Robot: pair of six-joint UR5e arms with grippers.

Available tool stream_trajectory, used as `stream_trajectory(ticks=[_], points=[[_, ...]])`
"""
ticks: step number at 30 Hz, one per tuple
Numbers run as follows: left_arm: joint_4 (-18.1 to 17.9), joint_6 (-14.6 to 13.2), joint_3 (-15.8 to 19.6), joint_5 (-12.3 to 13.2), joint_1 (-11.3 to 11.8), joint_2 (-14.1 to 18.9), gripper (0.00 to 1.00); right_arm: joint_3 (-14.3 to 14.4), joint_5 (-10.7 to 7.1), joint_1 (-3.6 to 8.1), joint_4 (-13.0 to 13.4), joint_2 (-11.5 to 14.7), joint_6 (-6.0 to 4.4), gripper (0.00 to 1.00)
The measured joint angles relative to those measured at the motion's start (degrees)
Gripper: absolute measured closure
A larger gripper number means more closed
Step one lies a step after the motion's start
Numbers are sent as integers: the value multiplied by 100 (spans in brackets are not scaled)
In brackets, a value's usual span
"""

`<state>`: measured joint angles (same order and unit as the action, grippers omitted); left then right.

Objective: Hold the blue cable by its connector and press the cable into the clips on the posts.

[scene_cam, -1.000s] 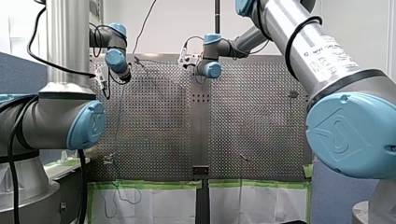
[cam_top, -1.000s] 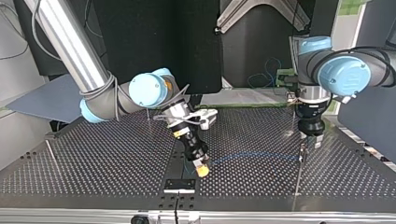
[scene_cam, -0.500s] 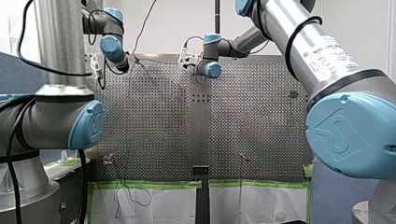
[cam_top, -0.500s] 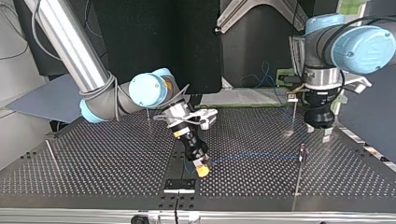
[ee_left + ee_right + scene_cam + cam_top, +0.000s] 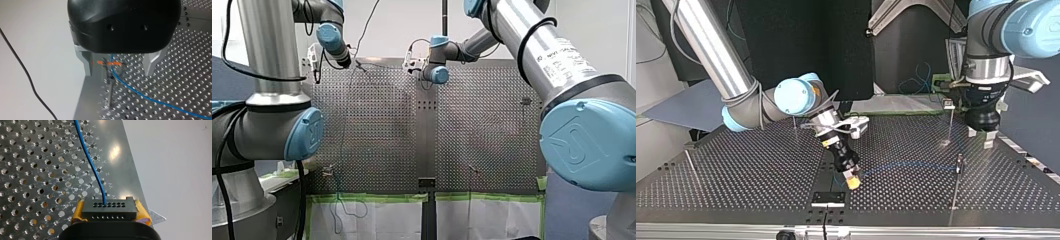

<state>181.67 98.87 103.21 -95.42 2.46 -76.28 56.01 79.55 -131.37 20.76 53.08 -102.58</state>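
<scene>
Blue cable [image 5: 92, 167] runs from its connector [image 5: 109, 208], pinched in my right gripper [image 5: 852, 181], across the counter [image 5: 736, 170] to the clip [image 5: 110, 63] on a post [image 5: 110, 85]. My left gripper [image 5: 118, 68] hangs wide open, empty, above it. Pulling too taut could pop the cable free.

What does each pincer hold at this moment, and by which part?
My right pincer holds the blue cable by its black connector, between the yellow pads. My left pincer is open, the clip ahead of it, and holds nothing.
</scene>
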Motion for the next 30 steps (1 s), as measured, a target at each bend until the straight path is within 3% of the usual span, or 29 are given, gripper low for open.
stream_trajectory(ticks=[16, 30], points=[[-161, -796, -149, 255, -159, -169, 0, 2, -1, -22, -4, 0, 4, 100], [-206, -853, -180, 262, -189, -316, 0, 1, -9, -23, -23, 0, 7, 100]])
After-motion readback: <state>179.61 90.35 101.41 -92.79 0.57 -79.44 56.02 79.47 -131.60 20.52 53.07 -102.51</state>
